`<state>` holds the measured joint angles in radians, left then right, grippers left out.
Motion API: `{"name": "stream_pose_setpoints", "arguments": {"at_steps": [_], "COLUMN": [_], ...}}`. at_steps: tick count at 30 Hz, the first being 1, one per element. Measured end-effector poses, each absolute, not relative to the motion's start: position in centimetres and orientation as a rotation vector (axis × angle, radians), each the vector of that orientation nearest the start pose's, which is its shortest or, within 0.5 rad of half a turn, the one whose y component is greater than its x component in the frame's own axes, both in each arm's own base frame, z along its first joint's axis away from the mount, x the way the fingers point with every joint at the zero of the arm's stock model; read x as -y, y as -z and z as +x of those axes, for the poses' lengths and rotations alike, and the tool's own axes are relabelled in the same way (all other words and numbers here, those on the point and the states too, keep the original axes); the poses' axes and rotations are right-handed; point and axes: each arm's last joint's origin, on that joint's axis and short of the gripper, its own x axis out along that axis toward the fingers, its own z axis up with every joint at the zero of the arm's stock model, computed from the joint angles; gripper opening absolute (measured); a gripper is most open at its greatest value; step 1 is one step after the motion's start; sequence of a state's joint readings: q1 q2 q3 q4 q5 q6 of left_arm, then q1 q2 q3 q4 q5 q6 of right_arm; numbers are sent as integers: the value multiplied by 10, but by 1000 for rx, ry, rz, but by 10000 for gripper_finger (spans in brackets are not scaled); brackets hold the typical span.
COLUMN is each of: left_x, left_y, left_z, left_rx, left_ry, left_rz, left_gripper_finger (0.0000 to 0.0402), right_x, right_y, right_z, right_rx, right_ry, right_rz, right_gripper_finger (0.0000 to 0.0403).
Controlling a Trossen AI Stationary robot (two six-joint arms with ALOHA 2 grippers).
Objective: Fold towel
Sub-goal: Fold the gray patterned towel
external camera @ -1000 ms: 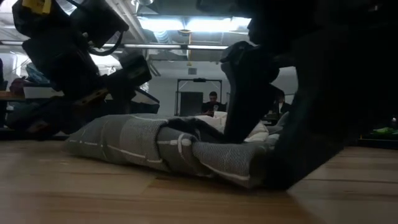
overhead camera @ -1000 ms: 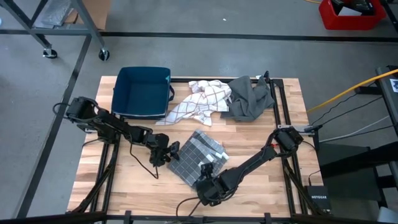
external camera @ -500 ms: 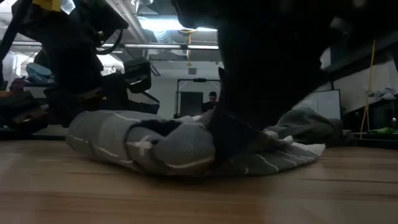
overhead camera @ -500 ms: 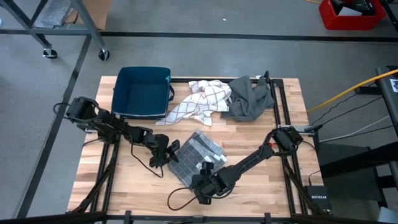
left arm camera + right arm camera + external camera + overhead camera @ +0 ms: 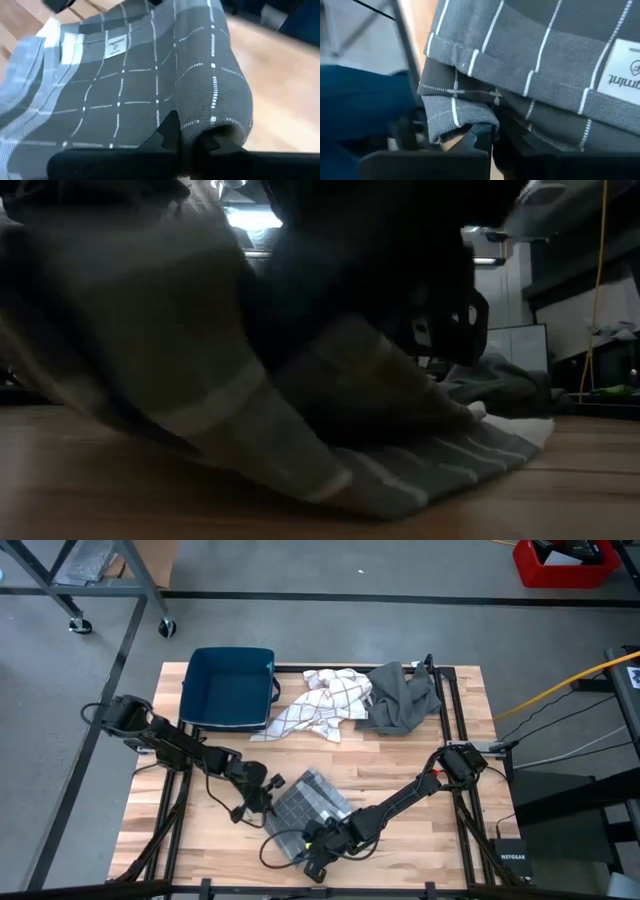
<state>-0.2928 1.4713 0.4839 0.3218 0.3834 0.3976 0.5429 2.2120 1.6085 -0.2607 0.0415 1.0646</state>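
A: Where does the grey checked towel (image 5: 310, 805) lie?

B: On the desk (image 5: 400, 755) near its front edge, between both arms. The left claw (image 5: 262, 802) is clamped on its left corner, and the right claw (image 5: 312, 840) is pinched on its front corner.

A: So which way does the fold go?

B: Probably with the claws, toward the front edge.

A: Anything only one view gives?

B: The wrist views show cloth nipped in the jaws; the overhead shows the towel's slanted lie.
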Motion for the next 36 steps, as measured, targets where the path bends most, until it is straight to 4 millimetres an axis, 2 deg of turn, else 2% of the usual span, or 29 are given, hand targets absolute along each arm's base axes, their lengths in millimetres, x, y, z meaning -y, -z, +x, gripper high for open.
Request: {"name": "stream_pose_setpoints", "arguments": {"at_steps": [6,10,18,25,30,36], "left_x": [82,83,86,84,83,82], "left_y": [-141,-140,-143,-144,-144,-145], "left_z": [235,231,227,227,227,225], "left_rx": [-656,-813,-1058,-1180,-1204,-1272], "left_ry": [820,843,817,778,752,795], "left_rz": [-30,-325,-776,-979,-1026,-1092], "left_gripper_finger": [3,2,2,2,1,1], "right_x": [-251,-253,-257,-258,-258,-257], "right_y": [-159,-163,-174,-176,-175,-180], "right_z": [414,417,423,424,424,423], "right_rx": [-937,-927,-831,-809,-807,-774], "right_ry": [-30,-43,-131,-150,-166,-142], "right_rz": [900,1005,1073,1078,1028,1007], "right_gripper_finger": [6,20,11,17,31,20]}}
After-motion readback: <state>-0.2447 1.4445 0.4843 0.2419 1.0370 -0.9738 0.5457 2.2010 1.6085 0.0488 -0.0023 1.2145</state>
